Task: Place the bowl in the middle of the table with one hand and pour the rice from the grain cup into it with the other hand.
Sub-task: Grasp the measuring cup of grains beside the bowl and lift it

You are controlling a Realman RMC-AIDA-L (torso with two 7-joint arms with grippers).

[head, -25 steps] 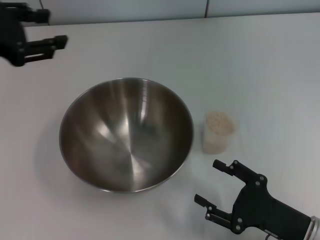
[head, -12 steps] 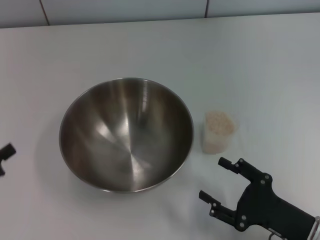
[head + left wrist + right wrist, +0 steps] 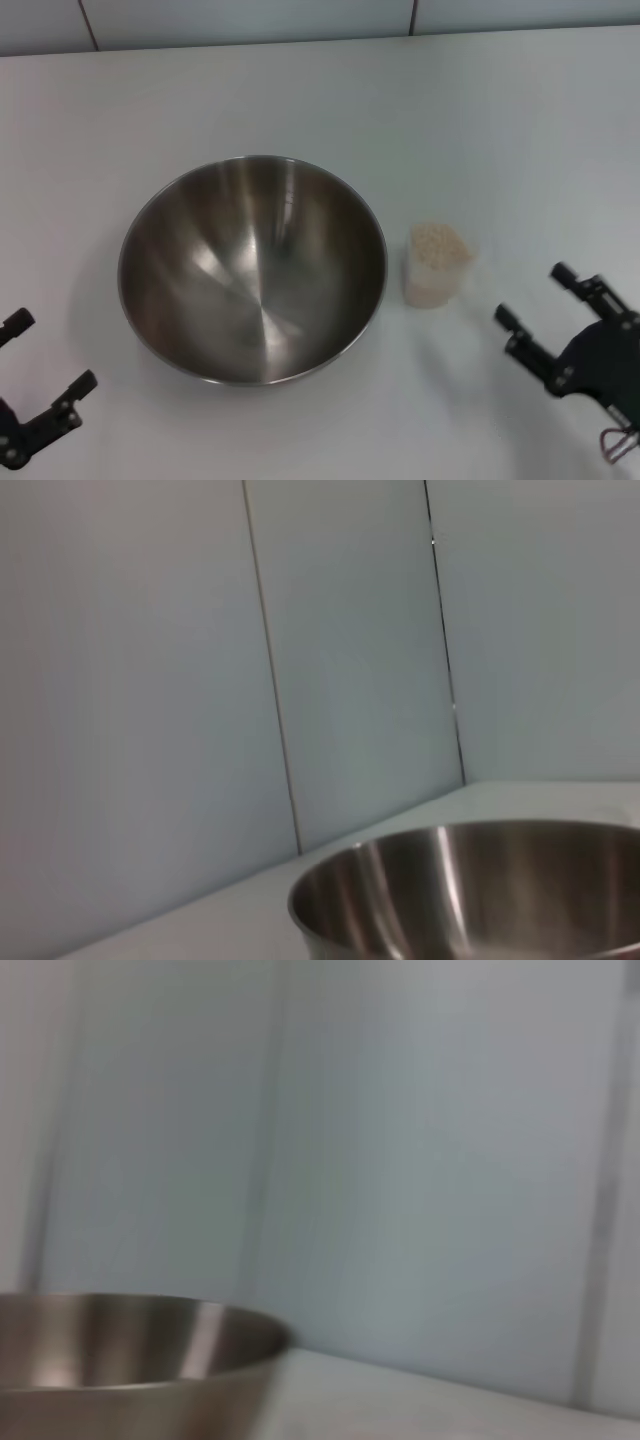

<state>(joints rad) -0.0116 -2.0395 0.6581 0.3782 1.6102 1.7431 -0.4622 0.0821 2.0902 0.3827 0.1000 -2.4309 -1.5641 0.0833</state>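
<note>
The steel bowl (image 3: 252, 268) stands upright and empty on the white table (image 3: 480, 120), left of centre. The clear grain cup (image 3: 437, 265), full of pale rice (image 3: 439, 245), stands just right of the bowl. My right gripper (image 3: 536, 296) is open at the front right, to the right of the cup and a little nearer, apart from it. My left gripper (image 3: 48, 350) is open at the front left corner, clear of the bowl. The bowl's rim also shows in the left wrist view (image 3: 470, 890) and the right wrist view (image 3: 130, 1345).
A grey panelled wall (image 3: 250, 20) runs along the table's far edge. It fills most of both wrist views (image 3: 350, 660).
The left gripper went from the far left corner to the front left corner. The right gripper moved right, from in front of the cup to its right side. Bowl and cup stayed put.
</note>
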